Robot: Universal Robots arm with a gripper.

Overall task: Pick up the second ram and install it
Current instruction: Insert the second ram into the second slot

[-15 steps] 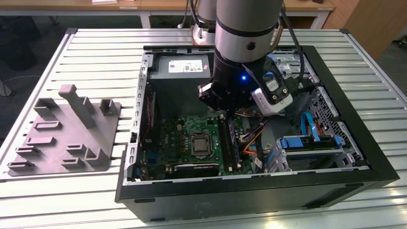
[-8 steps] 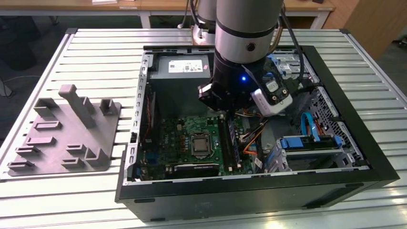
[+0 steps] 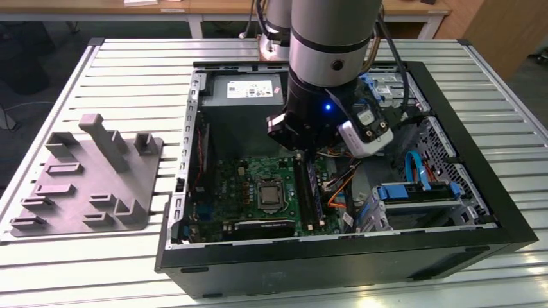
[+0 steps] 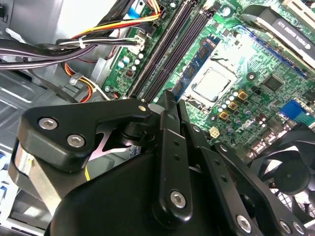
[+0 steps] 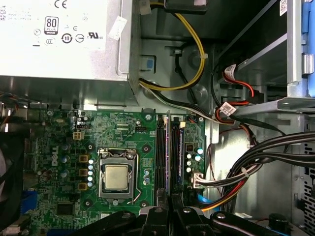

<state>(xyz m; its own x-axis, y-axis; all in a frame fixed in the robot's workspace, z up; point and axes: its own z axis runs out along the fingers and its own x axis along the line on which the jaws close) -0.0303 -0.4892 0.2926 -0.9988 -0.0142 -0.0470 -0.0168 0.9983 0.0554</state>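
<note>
Exterior view: the claw (image 3: 301,149) hangs inside the open computer case (image 3: 479,212), directly above the motherboard's memory slots (image 5: 167,152). Its fingers (image 4: 167,105) are clenched on the second ram (image 5: 170,145), judged to be entering its slot but not yet fully seated.

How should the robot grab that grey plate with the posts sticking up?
By the tallest post, coming straight down from above. The grey plate lies flat on the slatted table, so its edges sit low, while that post stands upright with open space on both sides.
</note>
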